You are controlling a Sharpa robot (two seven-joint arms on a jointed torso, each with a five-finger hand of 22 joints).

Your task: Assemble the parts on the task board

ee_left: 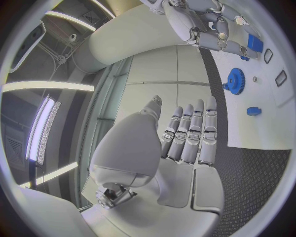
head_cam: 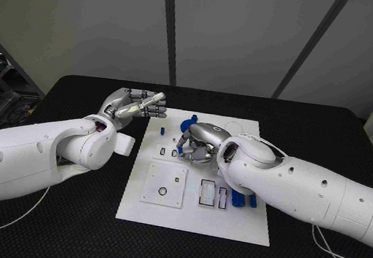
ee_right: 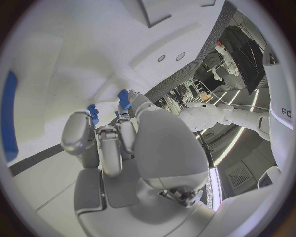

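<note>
1. Left hand [head_cam: 133, 105]: raised beside the far left corner of the task board [head_cam: 196, 221], fingers straight and side by side, holding nothing; in the left wrist view the same hand [ee_left: 185, 136] shows flat, with an empty palm
2. Right hand [head_cam: 199, 144]: lowered over the middle of the task board, fingers curled downward among the blue parts; in the right wrist view the hand [ee_right: 114, 143] has its fingertips at small blue pieces [ee_right: 124, 98], but whether it grips one I cannot tell
3. Blue gear [ee_left: 235, 80]: lies on the task board near its far edge, just beside the right hand
4. Small blue block [ee_left: 253, 111]: lies on the board, apart from the gear
5. Blue bar [head_cam: 236, 199]: lies on the board's near right part, beside the outlined slots [head_cam: 207, 192]
6. Task board: white plate with a raised panel [head_cam: 164, 184] bearing a ring, in the middle of the black table [head_cam: 66, 229]
</note>
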